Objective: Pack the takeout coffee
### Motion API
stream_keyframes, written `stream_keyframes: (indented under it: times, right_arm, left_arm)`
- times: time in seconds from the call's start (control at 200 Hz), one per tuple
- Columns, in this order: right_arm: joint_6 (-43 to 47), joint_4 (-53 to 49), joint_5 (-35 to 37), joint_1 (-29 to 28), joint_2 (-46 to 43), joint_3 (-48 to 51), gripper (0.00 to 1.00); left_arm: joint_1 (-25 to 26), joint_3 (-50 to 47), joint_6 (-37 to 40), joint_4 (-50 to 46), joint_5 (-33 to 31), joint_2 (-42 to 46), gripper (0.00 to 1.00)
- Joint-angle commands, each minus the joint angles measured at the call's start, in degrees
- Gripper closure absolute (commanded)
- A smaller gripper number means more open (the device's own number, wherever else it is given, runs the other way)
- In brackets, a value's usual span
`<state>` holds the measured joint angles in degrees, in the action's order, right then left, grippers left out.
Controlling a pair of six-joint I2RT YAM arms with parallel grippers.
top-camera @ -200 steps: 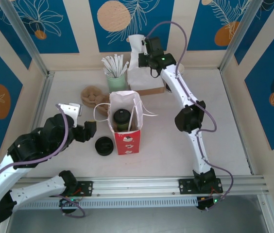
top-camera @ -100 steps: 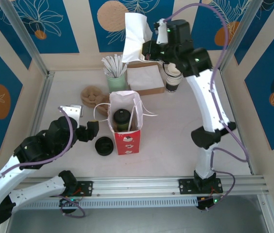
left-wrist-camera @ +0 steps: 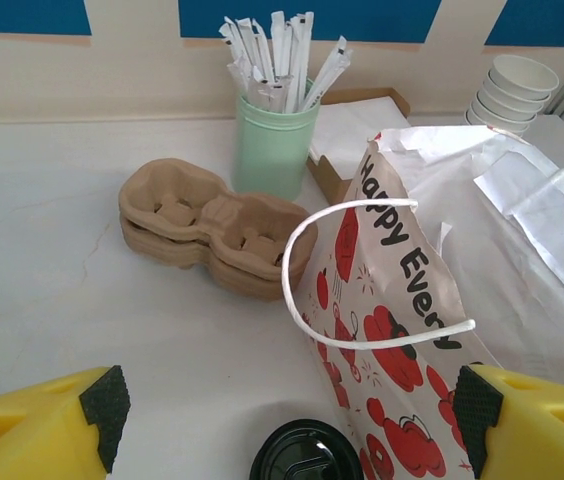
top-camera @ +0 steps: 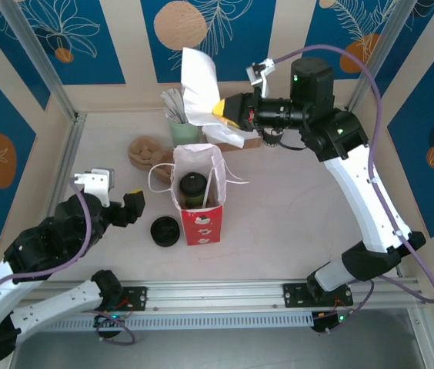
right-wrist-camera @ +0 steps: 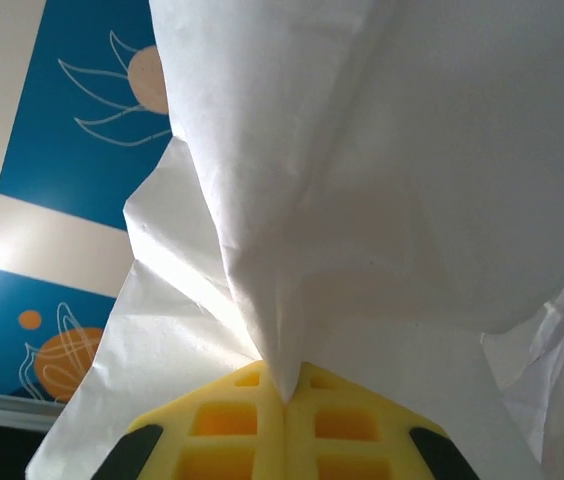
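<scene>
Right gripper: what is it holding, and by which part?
The right gripper pinches a white paper napkin between its fingers, at a bunched crease in the sheet.

Paper bag (top-camera: 200, 217): my landmark; it stood upright and open, red print on white.
Black lids (top-camera: 165, 231): low stack just left of the bag.
Cup carriers (left-wrist-camera: 212, 225): stacked behind the bag, to its left.
Green cup (left-wrist-camera: 272, 150): behind the bag, full of wrapped sticks.
Napkin box (left-wrist-camera: 357, 130): behind the bag, beside the green cup.
White cups (left-wrist-camera: 514, 90): nested behind the bag, to its right.
White napkin (right-wrist-camera: 362, 150): I saw it hanging above and behind the bag.
</scene>
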<state>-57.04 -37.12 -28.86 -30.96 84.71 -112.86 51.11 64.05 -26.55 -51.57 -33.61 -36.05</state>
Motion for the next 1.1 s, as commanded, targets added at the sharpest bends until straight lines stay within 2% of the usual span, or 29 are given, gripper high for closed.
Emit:
stream_keyframes:
  times: [0.0,0.365,0.515,0.665,0.87,1.095]
  right_arm:
    - [-9.53,10.55,-4.72,-1.24,-3.4,6.23,1.0]
    - [-14.81,21.41,-0.67,-6.88,-7.09,25.03,1.0]
    - [-11.44,17.19,4.15,-9.03,-7.62,28.98,1.0]
    - [-10.65,17.32,10.98,-11.37,-9.81,35.96,1.0]
    - [-7.49,12.52,16.75,-12.8,-9.61,37.95,1.0]
    - [-4.15,7.34,22.61,-14.69,-7.37,35.82,1.0]
  left_arm:
    - [-0.47,-0.99,-0.65,-0.81,-1.77,1.91,0.14]
    - [-0.5,-1.82,-2.1,-1.8,-2.06,2.97,0.14]
    - [-0.47,-2.22,-2.03,-0.57,-1.51,2.48,0.14]
    - [-0.49,-2.73,-1.77,0.33,-1.73,1.55,0.13]
    - [-0.44,-2.62,-1.32,1.43,-1.02,-0.22,0.13]
    - [-0.49,-3.07,-1.32,1.96,-0.75,-0.53,0.12]
